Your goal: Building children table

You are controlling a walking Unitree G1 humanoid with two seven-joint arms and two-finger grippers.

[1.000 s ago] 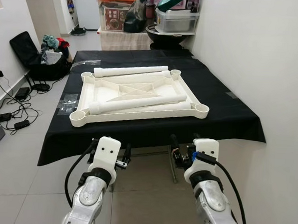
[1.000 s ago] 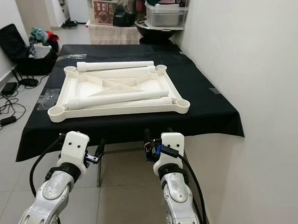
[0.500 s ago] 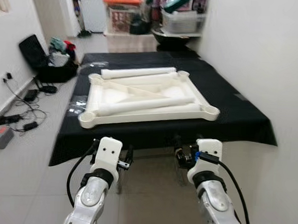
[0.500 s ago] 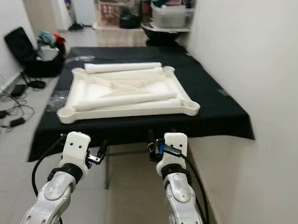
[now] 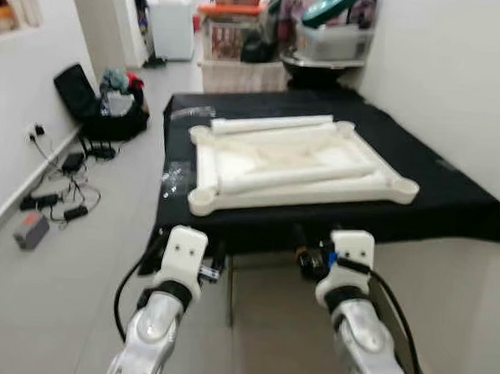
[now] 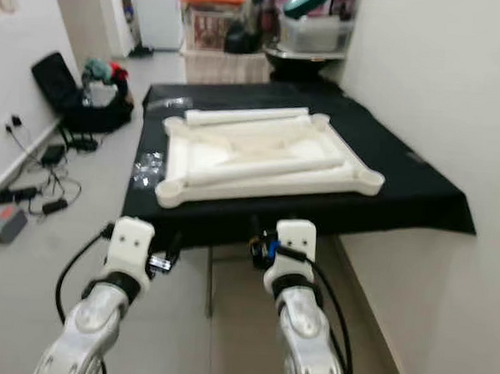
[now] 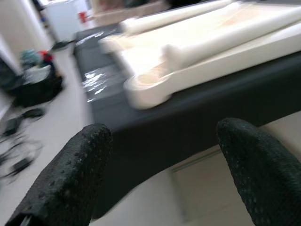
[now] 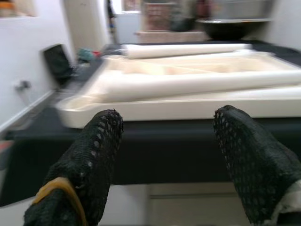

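Left eye view: white tabletop (image 5: 302, 160) on black-draped table (image 5: 451, 197), both grippers' jaws spread, empty.

Bright, even indoor light; all views are softly motion-blurred, and the white plastic tabletop (image 5: 301, 165) looks washed out.

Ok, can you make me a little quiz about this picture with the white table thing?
1. True or false: the white plastic tabletop lies upside down on the black cloth.
2. How many long white tube legs lie on the tabletop? A) one B) four C) five
3. Fill in: the left gripper and right gripper both have their fingers ____.

Key: 1 true; 2 B; 3 open.
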